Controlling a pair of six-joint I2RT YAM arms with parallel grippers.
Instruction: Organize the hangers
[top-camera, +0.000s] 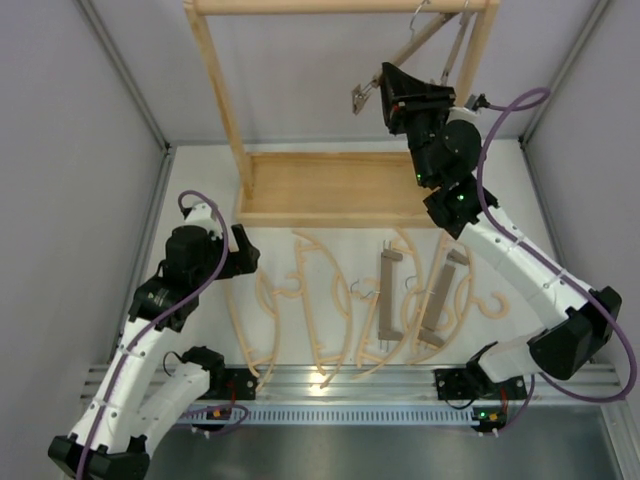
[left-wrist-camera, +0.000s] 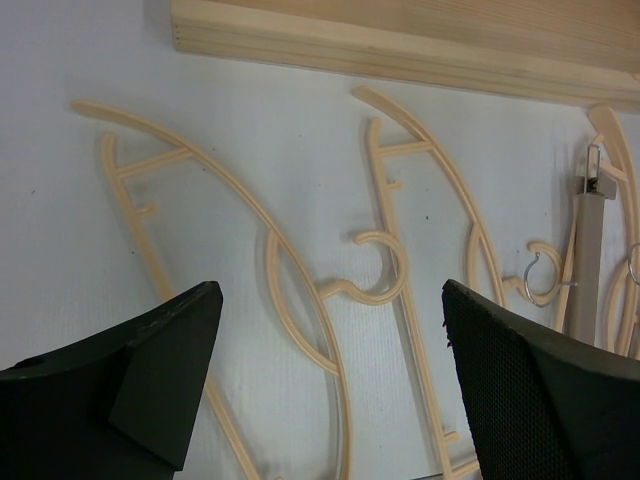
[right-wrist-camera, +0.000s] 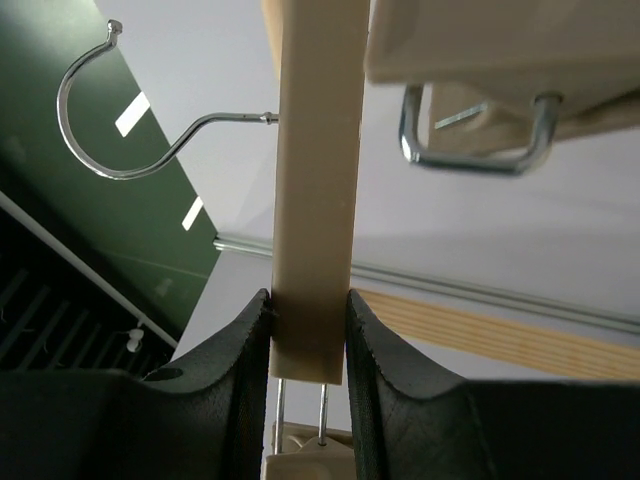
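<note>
Task things on the table: four pale curved hangers (top-camera: 300, 300) lie flat and overlapping near the middle of the near edge. Two brown-grey clamp bars (top-camera: 385, 300) lie among them, toward the right.
Rack: the wooden rack (top-camera: 225, 100) stands along the far edge. One hung clamp bar (top-camera: 457, 50) dangles from its top rail (top-camera: 330, 7) above the far right corner.
Right gripper: the right gripper (right-wrist-camera: 310, 330) is raised toward the far right corner. Its fingers are pressed on the flat sides of a held clamp bar (right-wrist-camera: 315, 200), whose metal hook (right-wrist-camera: 110, 120) juts sideways and catches nothing.
Left gripper: the left gripper (left-wrist-camera: 330, 300) hovers low near the left edge with its fingers spread wide and empty, over the curved hangers.
Handling, held bar: it is probably light, stiff and smooth. A pinch across the flat faces looks secure, though the bar may pivot.
Handling, curved hangers: they are thin and lie flush on the table (top-camera: 200, 190), so they are likely awkward to pinch. A slim arm or the neck by the hook seems the best place to hold them.
Step in hand: probably getting the hook over the rail.
</note>
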